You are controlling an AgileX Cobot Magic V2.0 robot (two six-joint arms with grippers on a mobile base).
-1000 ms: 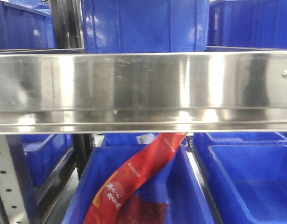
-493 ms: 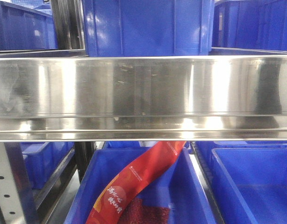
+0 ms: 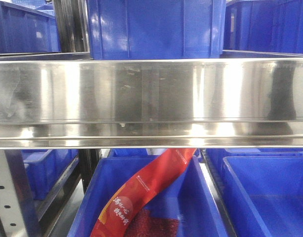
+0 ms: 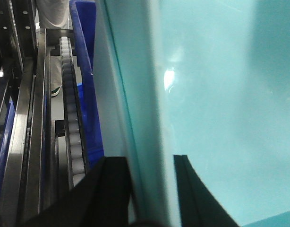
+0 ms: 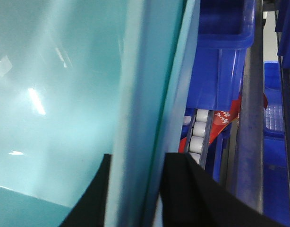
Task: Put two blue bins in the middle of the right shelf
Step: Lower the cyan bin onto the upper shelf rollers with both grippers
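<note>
The blue bin (image 4: pixel 220 94) is carried between both arms: the left gripper (image 4: pixel 152 189) and right gripper (image 5: pixel 135 189) each have their fingers clamped over a side wall, its interior showing no contents. Since the earlier front views, the steel shelf rail (image 3: pixel 151 98) has shifted slightly lower and settled, suggesting the approach is ending. Below the rail, a lower blue bin (image 3: pixel 201 197) holds a red packet (image 3: pixel 141 192).

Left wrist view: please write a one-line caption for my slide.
Left gripper clamps the rim of a pale teal bin, beside a roller track.
</note>
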